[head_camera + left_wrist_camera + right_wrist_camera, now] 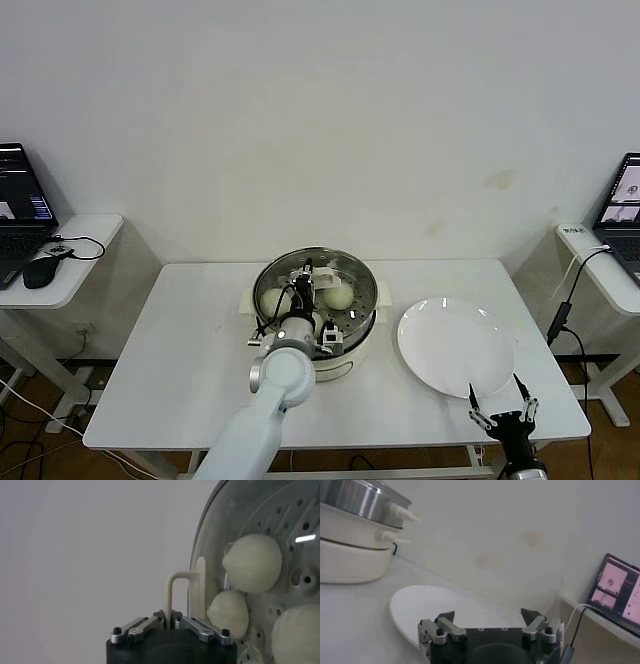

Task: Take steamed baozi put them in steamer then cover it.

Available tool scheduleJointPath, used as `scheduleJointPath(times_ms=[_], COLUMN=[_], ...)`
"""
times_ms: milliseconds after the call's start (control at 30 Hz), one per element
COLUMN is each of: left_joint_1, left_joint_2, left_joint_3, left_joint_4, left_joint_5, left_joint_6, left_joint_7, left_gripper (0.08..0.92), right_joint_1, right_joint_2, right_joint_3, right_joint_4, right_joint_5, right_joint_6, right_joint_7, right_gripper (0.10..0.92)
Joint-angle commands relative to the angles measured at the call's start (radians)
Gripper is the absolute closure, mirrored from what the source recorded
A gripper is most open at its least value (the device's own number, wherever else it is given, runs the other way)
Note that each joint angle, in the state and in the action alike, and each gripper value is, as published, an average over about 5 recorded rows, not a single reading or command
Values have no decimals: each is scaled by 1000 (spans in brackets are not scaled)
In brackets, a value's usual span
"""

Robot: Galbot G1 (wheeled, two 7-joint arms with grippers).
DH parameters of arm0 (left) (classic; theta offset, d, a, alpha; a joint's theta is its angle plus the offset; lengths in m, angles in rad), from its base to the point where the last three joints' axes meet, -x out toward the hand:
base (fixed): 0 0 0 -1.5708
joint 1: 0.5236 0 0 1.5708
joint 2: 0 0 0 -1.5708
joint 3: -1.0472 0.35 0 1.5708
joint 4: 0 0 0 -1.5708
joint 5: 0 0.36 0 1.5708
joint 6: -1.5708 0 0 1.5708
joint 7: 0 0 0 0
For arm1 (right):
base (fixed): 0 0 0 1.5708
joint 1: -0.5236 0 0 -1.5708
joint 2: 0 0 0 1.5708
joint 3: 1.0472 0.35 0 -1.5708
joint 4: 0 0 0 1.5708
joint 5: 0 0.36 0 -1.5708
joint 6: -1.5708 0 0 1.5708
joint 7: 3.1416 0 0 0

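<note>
While over steamer (365, 275), left gripper (318, 335) near-shut on lid handle; baozi (339, 296) tips toward rim; right gripper (503, 408) wide, empty, beside plate (455, 347).

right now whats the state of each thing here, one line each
steamer: glass lid over it, perforated tray showing
steamed baozi: inside the steamer on the tray; three show in the left wrist view
plate: bare, on the table right of the steamer
left gripper: over the steamer's inside, fingers close together, on the lid's white handle
right gripper: open, holding nothing, at the plate's near edge
</note>
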Motion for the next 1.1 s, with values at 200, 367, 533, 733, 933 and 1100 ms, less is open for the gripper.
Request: scheduleJointPath(times_ms=[200, 367, 533, 733, 933, 1100], left_joint_1=[121, 247, 414, 666, 859, 957], left_joint_2=[68, 119, 174, 237, 236, 208], left_joint_3=[15, -5, -47, -200, -377, -425], left_joint_4=[-249, -389, -555, -635, -582, -581], left_joint_5=[-36, -85, -211, -901, -1510, -1602], left_joint_6=[2, -13, -36, -184, -454, -483], left_joint_7=[9, -5, -69, -310, -477, -505], left_gripper=[618, 471, 324, 190, 177, 177], right_joint_1=[1, -2, -8, -23, -53, -86], right_joint_2=[0, 0, 0, -12, -77, -131], right_joint_3=[-2, -2, -3, -14, -59, -95], right_joint_4=[-5, -4, -3, 3, 13, 50], right_joint_5=[-2, -4, -6, 14, 83, 161], right_joint_6=[-3, -4, -4, 0, 4, -25], right_joint_7=[-1, -3, -4, -19, -40, -58], right_gripper=[202, 203, 202, 203, 203, 202])
